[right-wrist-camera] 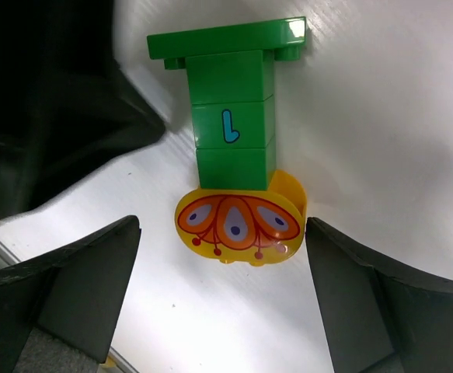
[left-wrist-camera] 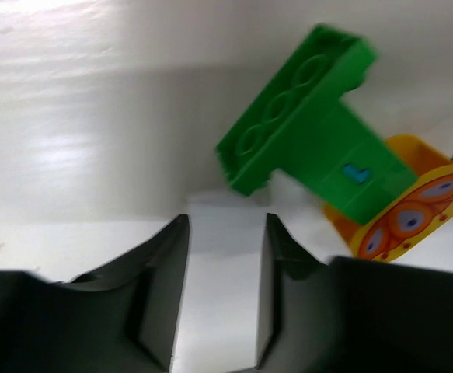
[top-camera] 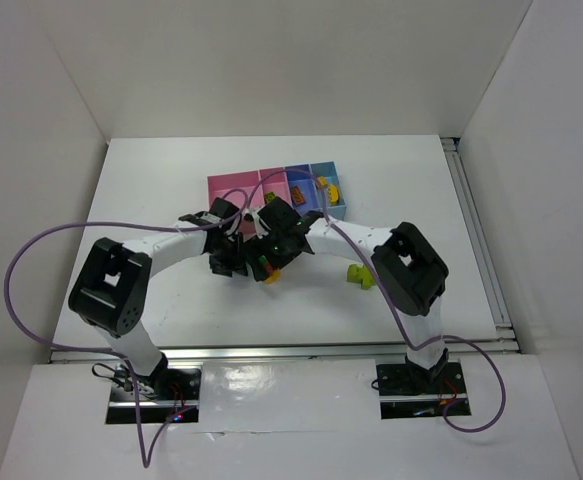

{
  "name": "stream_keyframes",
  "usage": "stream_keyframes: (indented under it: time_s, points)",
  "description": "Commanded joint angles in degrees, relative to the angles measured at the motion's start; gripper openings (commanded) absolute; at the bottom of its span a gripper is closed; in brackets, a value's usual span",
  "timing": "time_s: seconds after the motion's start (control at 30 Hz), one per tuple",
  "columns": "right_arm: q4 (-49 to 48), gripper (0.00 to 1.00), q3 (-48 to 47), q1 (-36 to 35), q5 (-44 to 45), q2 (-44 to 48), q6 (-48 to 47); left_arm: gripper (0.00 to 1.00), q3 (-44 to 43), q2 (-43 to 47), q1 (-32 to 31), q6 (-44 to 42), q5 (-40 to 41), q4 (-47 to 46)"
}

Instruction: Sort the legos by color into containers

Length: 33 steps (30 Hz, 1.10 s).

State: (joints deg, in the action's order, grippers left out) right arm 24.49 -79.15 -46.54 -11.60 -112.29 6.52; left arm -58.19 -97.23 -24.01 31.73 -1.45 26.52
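Two claws meet over the white counter [top-camera: 151, 200], just in front of a row of four joined bins: one wide pink bin [top-camera: 229, 188], one narrow pink bin [top-camera: 271, 180], one blue-purple bin [top-camera: 298, 172] and one light blue bin [top-camera: 321, 168].

The right claw [right-wrist-camera: 222, 287] is spread wide and has hold of nothing. One yellow piece [right-wrist-camera: 238, 221], rounded and printed with orange petals, lies on the counter between its fingertips and touches neither. One green stack [right-wrist-camera: 234, 116], T-shaped with a blue mark on its side, touches the far side of that yellow piece.

The left claw [left-wrist-camera: 222, 299] is open only a narrow gap, with nothing in it. From its wrist camera the green stack and the yellow piece lie ahead and to the right, clear of the fingers [left-wrist-camera: 168, 287].

From above, one lime brick [top-camera: 359, 276] sits alone on the counter near the right arm's elbow, well apart from the bins. One orange-brown brick [top-camera: 298, 192] lies in the blue-purple bin and two yellow bricks [top-camera: 328, 185] in the light blue bin. The claws hide the near edge of the bins.
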Motion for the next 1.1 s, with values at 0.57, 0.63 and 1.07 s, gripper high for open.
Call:
stream_keyframes:
  time_s: [0.57,0.63,1.07]
  points:
    - [-7.53,0.64,4.27,-1.71,10.10,0.05,-0.11,0.49,0.28,6.35,15.04,0.44,-22.51,5.12]
    - [-7.01,0.59,4.27,-2.23,10.80,1.80,-0.11,0.63,0.27,6.35,16.44,0.44,-26.56,5.12]
    - [-1.99,0.54,5.50,-2.76,7.03,14.73,-1.78,1.00,1.59,3.98,18.82,-3.68,-49.60,-6.48]
